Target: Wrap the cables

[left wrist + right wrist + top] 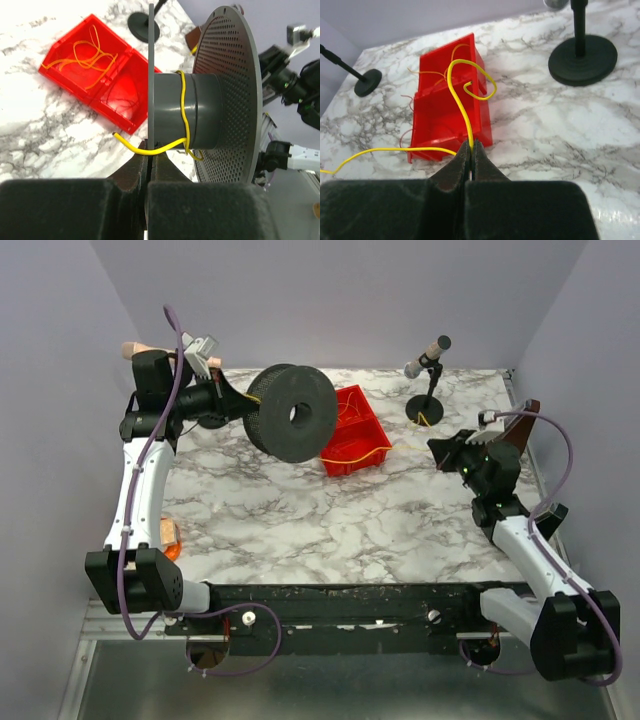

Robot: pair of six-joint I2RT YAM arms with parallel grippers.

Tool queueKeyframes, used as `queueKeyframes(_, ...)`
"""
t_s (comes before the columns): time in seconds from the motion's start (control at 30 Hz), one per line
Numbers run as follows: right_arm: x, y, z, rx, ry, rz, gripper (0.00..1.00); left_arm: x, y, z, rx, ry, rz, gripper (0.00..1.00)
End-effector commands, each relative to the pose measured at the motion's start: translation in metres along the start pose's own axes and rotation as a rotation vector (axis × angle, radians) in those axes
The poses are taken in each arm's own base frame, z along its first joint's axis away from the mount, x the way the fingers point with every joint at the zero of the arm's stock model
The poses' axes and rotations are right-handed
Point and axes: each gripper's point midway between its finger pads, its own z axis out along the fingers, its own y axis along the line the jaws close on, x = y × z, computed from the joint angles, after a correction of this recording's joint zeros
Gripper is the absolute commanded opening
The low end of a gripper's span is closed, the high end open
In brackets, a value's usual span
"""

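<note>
A dark grey spool (292, 412) hangs above the table's back left, and my left gripper (150, 152) is shut on the thin edge of its near flange (150, 60). One yellow cable (182, 115) loops once round the hub (200, 112), its free end sticking out left over my fingertips. The same cable (365, 452) runs right across the red bin (352, 430) to my right gripper (471, 145), which is shut on it. Beyond those jaws the cable (457, 95) curls in a loop. Thin orange cables (85, 57) lie loose in the bin (85, 75).
A microphone on a black stand (428, 390) is at the back right, its round base (582, 60) just beyond my right gripper. A smaller stand base (367, 82) sits left of the bin (445, 115). An orange object (170, 538) lies by the left arm.
</note>
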Motion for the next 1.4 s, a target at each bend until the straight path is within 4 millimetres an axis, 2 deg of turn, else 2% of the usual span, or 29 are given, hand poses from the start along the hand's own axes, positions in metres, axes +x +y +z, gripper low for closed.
queueKeyframes(0.0,-0.042,-0.003,0.009,0.022,-0.076,-0.051,0.01,0.021,-0.035,-0.01,0.12,0.079,0.068,0.0)
queueKeyframes(0.23,-0.083,0.005,0.032,-0.014,-0.137,-0.086,0.01,0.064,-0.056,-0.02,0.225,0.244,0.14,0.0)
queueKeyframes(0.27,-0.091,0.007,0.034,-0.021,-0.153,-0.091,0.01,0.076,-0.065,-0.018,0.256,0.285,0.152,0.0)
queueKeyframes(0.33,-0.106,0.014,0.036,-0.04,-0.178,-0.108,0.01,0.095,-0.069,-0.017,0.278,0.353,0.165,0.0)
queueKeyframes(0.5,-0.14,0.041,0.04,-0.138,-0.211,-0.117,0.01,0.133,-0.08,-0.009,0.327,0.476,0.214,0.0)
queueKeyframes(0.63,-0.164,0.069,0.034,-0.21,-0.261,-0.135,0.01,0.144,-0.083,0.0,0.331,0.507,0.222,0.0)
queueKeyframes(0.77,-0.173,0.113,0.029,-0.296,-0.275,-0.151,0.01,0.155,-0.08,0.01,0.308,0.544,0.225,0.0)
queueKeyframes(0.97,-0.192,0.164,0.017,-0.378,-0.338,-0.17,0.01,0.172,-0.076,0.023,0.274,0.603,0.244,0.0)
queueKeyframes(1.1,-0.196,0.208,0.01,-0.474,-0.363,-0.159,0.01,0.177,-0.072,0.032,0.263,0.617,0.205,0.0)
queueKeyframes(1.23,-0.192,0.246,0.0,-0.561,-0.394,-0.144,0.01,0.176,-0.07,0.041,0.261,0.611,0.161,0.0)
queueKeyframes(1.37,-0.174,0.277,-0.01,-0.655,-0.392,-0.087,0.01,0.17,-0.071,0.049,0.261,0.584,0.134,0.0)
